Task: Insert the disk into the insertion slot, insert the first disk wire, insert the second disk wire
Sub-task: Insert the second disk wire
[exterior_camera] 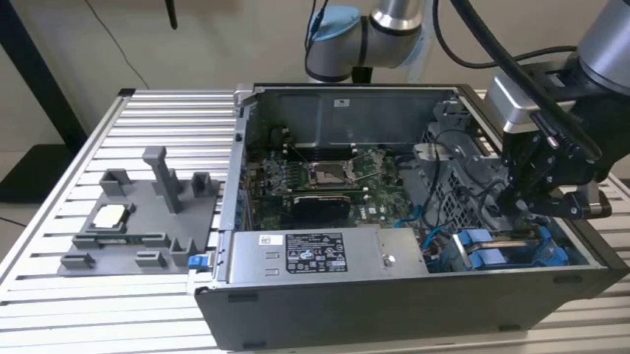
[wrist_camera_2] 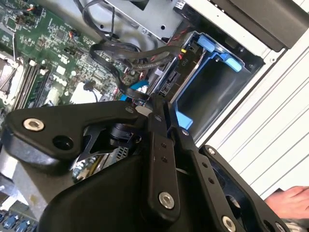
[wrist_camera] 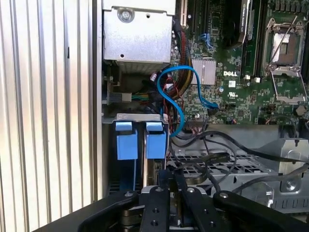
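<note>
Hangs the gripper [wrist_camera_2: 154,108] low in the case [exterior_camera: 394,310] at the exterior view's right, fingers [wrist_camera_2: 161,159] nearly closed at the tips, just beside the disk [wrist_camera: 156,141] seated in its slot in a blue carrier. Probably calls for staying square to the disk's connector edge and steering clear of the black cables [wrist_camera: 217,159] crowding close. Stands on a slatted metal table [exterior_camera: 147,118], with tight room inside and a hand [wrist_camera_2: 289,198] near.
</note>
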Controlling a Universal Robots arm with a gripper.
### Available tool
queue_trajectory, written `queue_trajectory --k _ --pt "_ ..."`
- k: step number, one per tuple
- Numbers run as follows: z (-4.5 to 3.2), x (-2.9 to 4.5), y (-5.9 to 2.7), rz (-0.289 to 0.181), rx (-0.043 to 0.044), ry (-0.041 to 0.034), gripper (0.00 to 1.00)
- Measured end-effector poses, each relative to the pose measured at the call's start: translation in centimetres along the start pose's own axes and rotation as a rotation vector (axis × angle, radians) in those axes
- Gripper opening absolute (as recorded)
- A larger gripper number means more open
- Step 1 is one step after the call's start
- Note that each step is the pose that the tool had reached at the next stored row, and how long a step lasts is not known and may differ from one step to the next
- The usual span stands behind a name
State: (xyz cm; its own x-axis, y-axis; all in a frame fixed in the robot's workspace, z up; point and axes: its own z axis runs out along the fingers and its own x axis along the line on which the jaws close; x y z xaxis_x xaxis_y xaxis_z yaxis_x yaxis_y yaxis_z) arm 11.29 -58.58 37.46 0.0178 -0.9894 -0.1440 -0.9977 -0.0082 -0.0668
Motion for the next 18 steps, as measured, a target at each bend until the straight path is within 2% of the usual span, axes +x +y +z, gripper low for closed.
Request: queue_trajectory --k 3,7,13,18 --pt "0.08 0.01 0.01 0.0 0.0005 -0.0004 0.16" --pt "0.36 0.05 0.02 -0.002 0.0104 0.0003 0.16" --pt "0.78 0.11 0.06 -0.004 0.0258 0.0108 0.16" --pt "0.81 0.12 0.07 -0.004 0.0261 0.011 0.16"
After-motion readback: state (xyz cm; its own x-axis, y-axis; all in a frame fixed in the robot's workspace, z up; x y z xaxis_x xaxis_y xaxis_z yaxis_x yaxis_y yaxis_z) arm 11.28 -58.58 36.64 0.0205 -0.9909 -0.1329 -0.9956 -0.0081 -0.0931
